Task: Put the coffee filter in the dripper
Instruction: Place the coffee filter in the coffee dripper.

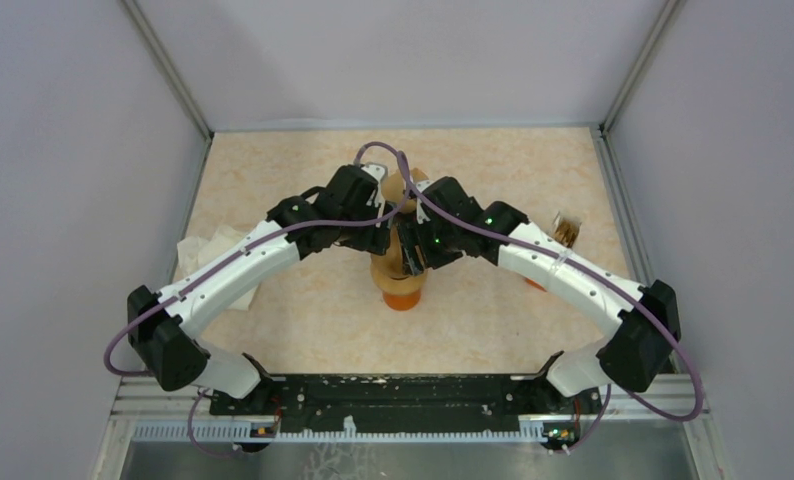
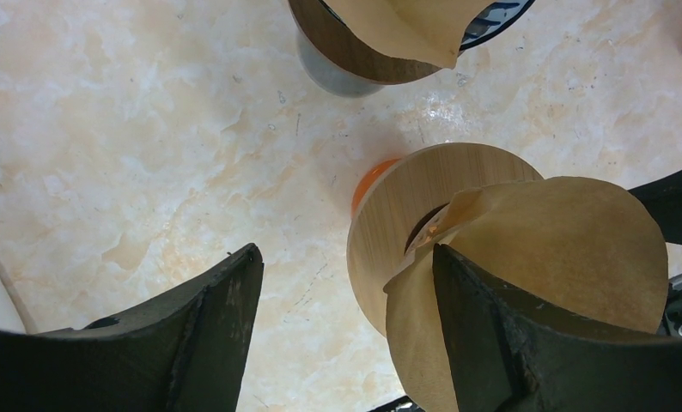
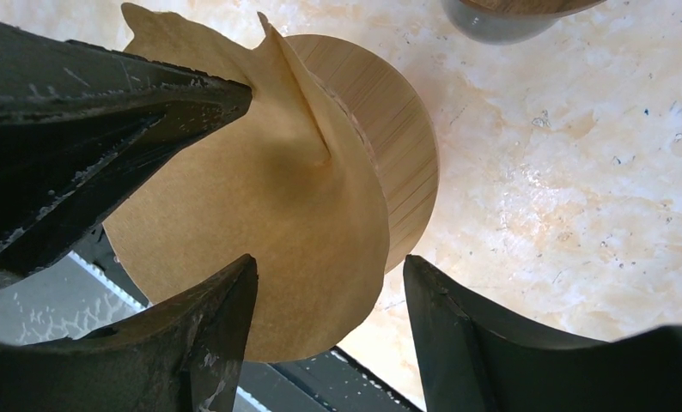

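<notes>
Filter: brown paper filter (image 2: 569,249), creased, standing out of the wooden-collared dripper (image 2: 398,215) at mid-table.
Left gripper (image 2: 344,257): jaws wide apart, gripping nothing.
Right gripper (image 3: 329,266): jaws apart, filter's edge loose between them.
Setting: cream marbled table (image 2: 149,129), pale lilac walls (image 1: 73,150).

Top cam sat high behind the arms (image 1: 233,270), looking down & fwd over the whole table (image 1: 493,320). It was far off, w/ the dripper (image 1: 403,285) small at centre. L wrist cam looked down past its own fingers (image 2: 209,326), close to the table, w/ dripper (image 2: 398,223) & filter (image 2: 561,249) at right. R wrist cam was closer yet, looking past its fingers (image 3: 492,343) at the same dripper (image 3: 402,137) & filter (image 3: 260,223) from the opposite side. All 3 views shared that dripper. Both wrist views also caught a 2nd dripper (image 2: 346,60) (image 3: 501,21) at the top edge.
</notes>
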`<state>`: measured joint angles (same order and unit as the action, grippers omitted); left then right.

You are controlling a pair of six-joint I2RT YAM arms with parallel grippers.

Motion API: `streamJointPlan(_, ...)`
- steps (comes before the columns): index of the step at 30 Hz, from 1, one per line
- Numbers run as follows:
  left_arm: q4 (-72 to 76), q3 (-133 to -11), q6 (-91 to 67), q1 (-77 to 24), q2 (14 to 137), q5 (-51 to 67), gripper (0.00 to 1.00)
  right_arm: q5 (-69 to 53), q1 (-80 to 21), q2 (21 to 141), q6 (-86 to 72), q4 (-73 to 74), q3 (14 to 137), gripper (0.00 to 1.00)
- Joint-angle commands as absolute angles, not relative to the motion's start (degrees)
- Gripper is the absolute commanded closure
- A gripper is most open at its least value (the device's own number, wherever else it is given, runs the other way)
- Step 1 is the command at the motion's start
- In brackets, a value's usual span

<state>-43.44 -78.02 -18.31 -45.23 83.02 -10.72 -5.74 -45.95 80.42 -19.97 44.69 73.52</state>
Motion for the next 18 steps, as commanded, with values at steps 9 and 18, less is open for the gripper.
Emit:
streamJointPlan(9,-44.11,-78.41,-18.4,-45.04,83.5,-12.37,0.22,-4.91,-45.36,81.2,-18.89,42.67,72.75,0.36)
streamJointPlan(18,-44.12,-78.42,-19.66,-45.0,84.28,-14.08,0.22,-4.85,-45.27,80.62,-19.19,42.29,72.68,0.36)
